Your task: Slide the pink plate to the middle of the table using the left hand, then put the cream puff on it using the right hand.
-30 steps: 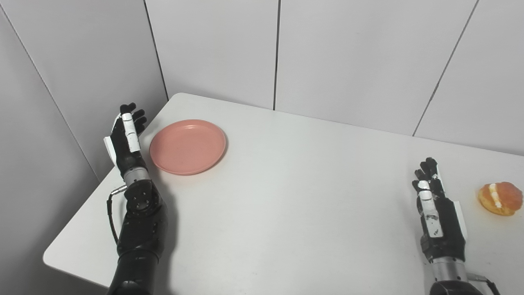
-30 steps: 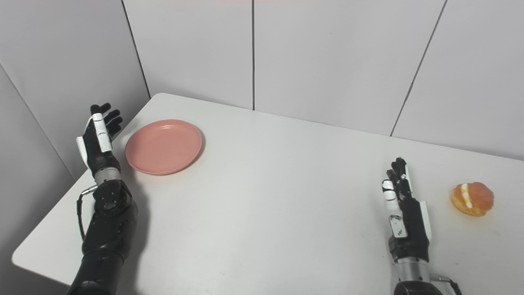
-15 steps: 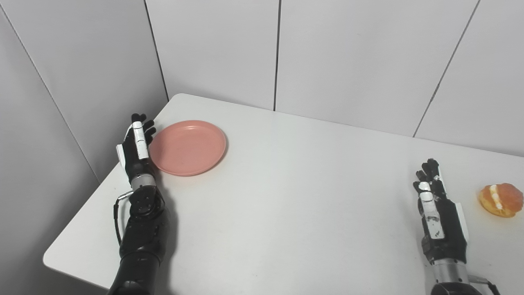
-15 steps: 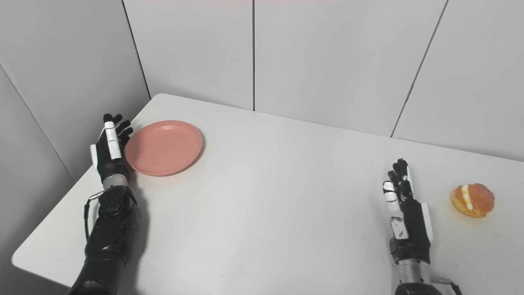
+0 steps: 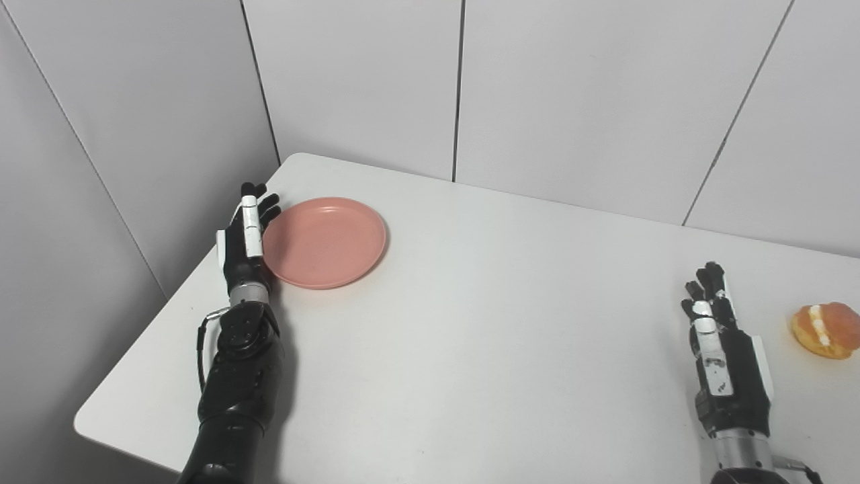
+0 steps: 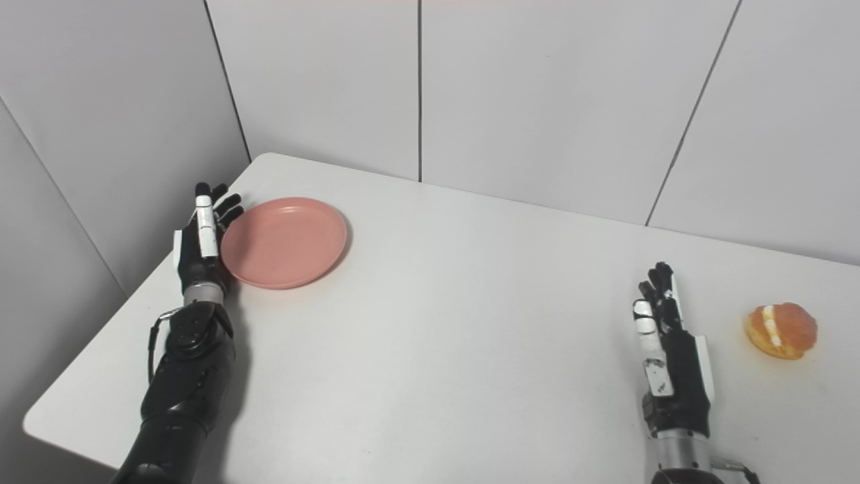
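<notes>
A round pink plate (image 5: 326, 242) lies near the table's far left corner. My left hand (image 5: 246, 244) stands edge-on against the plate's left rim, open, fingers straight and pointing away from me. A cream puff (image 5: 824, 330), golden with a white cream stripe, sits near the right edge of the table. My right hand (image 5: 722, 359) rests open on the table to the left of the puff, a clear gap between them, holding nothing.
The white table (image 5: 484, 316) has a rounded far left corner close to grey wall panels (image 5: 134, 114). Its left edge runs just behind my left hand. The puff lies close to the right border of the picture.
My left hand has moved right from the table's left edge until it meets the plate's rim, and the plate has shifted slightly right. The right hand has stayed put.
</notes>
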Tool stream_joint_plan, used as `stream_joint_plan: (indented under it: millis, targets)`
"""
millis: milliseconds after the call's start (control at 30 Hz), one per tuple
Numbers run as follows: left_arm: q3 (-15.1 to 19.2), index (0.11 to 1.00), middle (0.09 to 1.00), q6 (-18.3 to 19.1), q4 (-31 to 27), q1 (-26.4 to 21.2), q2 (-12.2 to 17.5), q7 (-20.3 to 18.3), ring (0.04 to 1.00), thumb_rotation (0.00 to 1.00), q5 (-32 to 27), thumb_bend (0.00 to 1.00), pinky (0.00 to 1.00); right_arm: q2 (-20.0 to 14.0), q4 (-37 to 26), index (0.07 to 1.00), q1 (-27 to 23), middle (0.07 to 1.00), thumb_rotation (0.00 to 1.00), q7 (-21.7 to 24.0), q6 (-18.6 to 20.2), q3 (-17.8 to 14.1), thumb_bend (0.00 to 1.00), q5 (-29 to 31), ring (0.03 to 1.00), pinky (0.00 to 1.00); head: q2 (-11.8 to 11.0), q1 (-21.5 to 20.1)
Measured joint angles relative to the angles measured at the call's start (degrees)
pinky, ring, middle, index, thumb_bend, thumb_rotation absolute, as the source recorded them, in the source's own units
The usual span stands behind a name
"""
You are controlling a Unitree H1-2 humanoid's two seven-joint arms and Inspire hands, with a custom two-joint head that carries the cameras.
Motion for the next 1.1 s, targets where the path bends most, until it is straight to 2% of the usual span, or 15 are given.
stream_joint_plan:
  millis: [267, 400, 567, 900, 1100]
  targets:
    - [-0.95, 0.746, 0.746, 3.43, -3.95, 0.72, -1.73, -0.51, 0.759, 1.0, -1.17, 0.79, 0.76, 0.1, -1.01, 0.991, 0.71, 0.993, 0.81, -0.02, 0.02, 0.14, 0.57, -0.13, 0.976, 0.98, -0.35, -1.31]
    - [-2.47, 0.75, 0.75, 4.31, -6.04, 1.43, -2.95, -1.48, 0.765, 1.0, -1.23, 0.81, 0.77, 0.21, -1.07, 0.985, 0.8, 0.989, 0.81, -0.03, 0.02, 0.17, 0.55, -0.13, 0.972, 0.97, -0.7, -2.28]
    - [-3.4, 0.763, 0.763, 4.95, -8.49, 2.46, -4.65, -2.21, 0.778, 1.0, -1.24, 0.76, 0.8, 0.45, -0.91, 0.974, 0.75, 0.98, 0.8, -0.06, 0.02, 0.13, 0.58, -0.02, 0.965, 0.97, -1.14, -3.86]
    - [-6.2, 0.763, 0.768, 8.67, -13.76, 4.55, -6.72, -2.87, 0.786, 1.0, -0.88, 0.74, 0.81, 0.88, -2.06, 0.958, 1.64, 0.955, 0.78, -1.03, 0.02, 0.41, 0.5, -1.69, 0.94, 0.95, -1.49, -5.97]
    - [-7.72, 0.78, 0.786, 9.01, -15.91, 5.53, -8.5, -2.9, 0.804, 1.0, -0.85, 0.72, 0.82, 1.25, -2.31, 0.947, 1.84, 0.931, 0.76, -1.77, 0.02, 0.39, 0.52, -2.17, 0.918, 0.93, -1.58, -7.56]
